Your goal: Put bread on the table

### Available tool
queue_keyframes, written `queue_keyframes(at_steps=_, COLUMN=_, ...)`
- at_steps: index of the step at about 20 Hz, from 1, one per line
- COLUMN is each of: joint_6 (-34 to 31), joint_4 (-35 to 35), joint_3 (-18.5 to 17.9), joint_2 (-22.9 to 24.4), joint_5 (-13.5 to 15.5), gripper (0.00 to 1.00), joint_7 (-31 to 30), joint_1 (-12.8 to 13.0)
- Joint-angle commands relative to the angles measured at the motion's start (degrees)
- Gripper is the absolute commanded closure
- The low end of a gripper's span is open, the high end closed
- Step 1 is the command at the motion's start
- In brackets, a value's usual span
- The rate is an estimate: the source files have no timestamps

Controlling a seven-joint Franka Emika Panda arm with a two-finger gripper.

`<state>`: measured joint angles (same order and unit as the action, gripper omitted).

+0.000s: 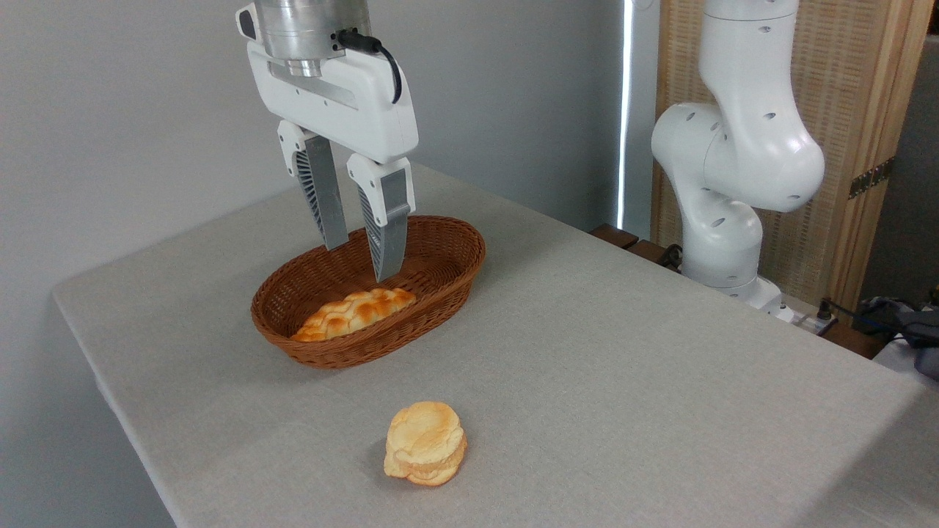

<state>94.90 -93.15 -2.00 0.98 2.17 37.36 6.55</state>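
Observation:
The bread [426, 443], a small round pale golden bun with toasted patches, lies on the grey-beige table [623, 352] near its front edge. It is free, with nothing touching it. My gripper [361, 262] hangs open over the wicker basket [440, 282], behind the bun and well apart from it. Its two fingers point down into the basket with an empty gap between them.
A longer braided orange-glazed loaf [355, 313] lies inside the oval brown basket, well below my fingertips. The arm's white base [733, 183] stands at the right rear of the table. The table's left edge runs close to the basket.

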Motion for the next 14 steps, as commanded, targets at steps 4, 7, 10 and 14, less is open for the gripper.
queue_keyframes(at_steps=4, joint_6=-1.92, joint_4=0.69, joint_3=0.77, joint_2=0.60, joint_5=-0.94, gripper=0.00, joint_7=-0.18, joint_1=-1.45)
queue_keyframes(at_steps=7, joint_6=-2.00, joint_4=-0.01, joint_3=1.13, joint_2=1.22, joint_5=-0.94, gripper=0.00, joint_7=-0.18, joint_1=-1.45)
queue_keyframes(at_steps=10, joint_6=-2.00, joint_4=-0.01, joint_3=1.13, joint_2=1.31, joint_5=-0.94, gripper=0.00, joint_7=-0.36, joint_1=-1.45)
queue_keyframes(at_steps=14, joint_6=-2.00, joint_4=-0.01, joint_3=1.13, joint_2=1.31, joint_5=-0.85, gripper=0.00, joint_7=-0.44, joint_1=-2.24)
